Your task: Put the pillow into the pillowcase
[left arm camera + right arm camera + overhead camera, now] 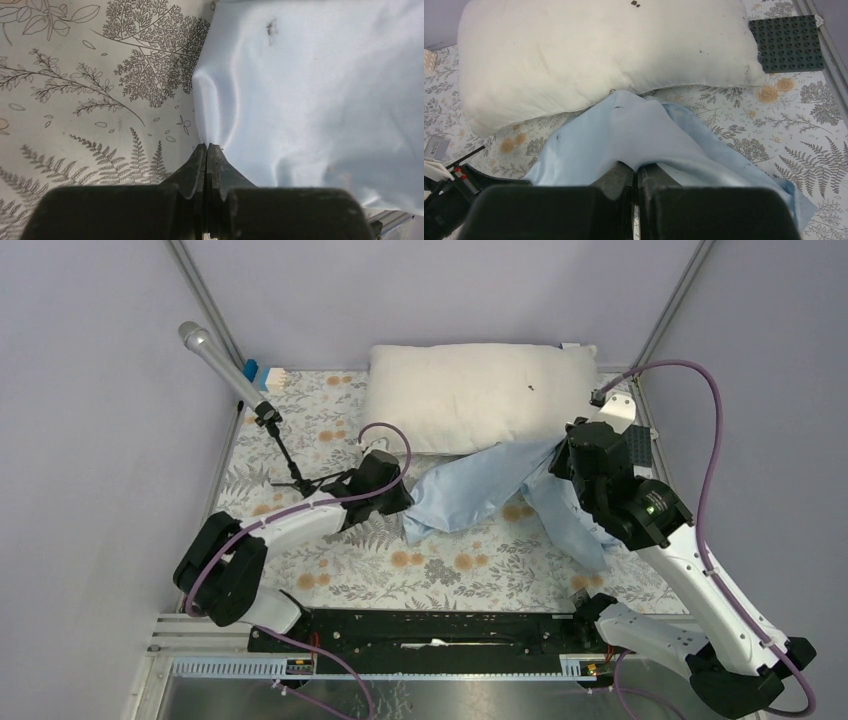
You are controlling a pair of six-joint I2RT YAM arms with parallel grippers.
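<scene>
The cream pillow (465,395) lies at the back of the table, also filling the top of the right wrist view (599,55). The light-blue pillowcase (480,485) is stretched between both grippers in front of it. My left gripper (400,502) is shut on the pillowcase's left edge; in the left wrist view the jaws (207,147) pinch a fold of the pillowcase (310,90). My right gripper (562,452) is shut on the pillowcase's upper edge near the pillow; the pillowcase (634,132) drapes over its closed fingertips (634,170).
The floral tablecloth (330,560) covers the table. A microphone on a small tripod (240,380) stands at the back left. A dark studded baseplate (786,42) lies at the back right beside the pillow. Purple walls and frame posts close in the sides.
</scene>
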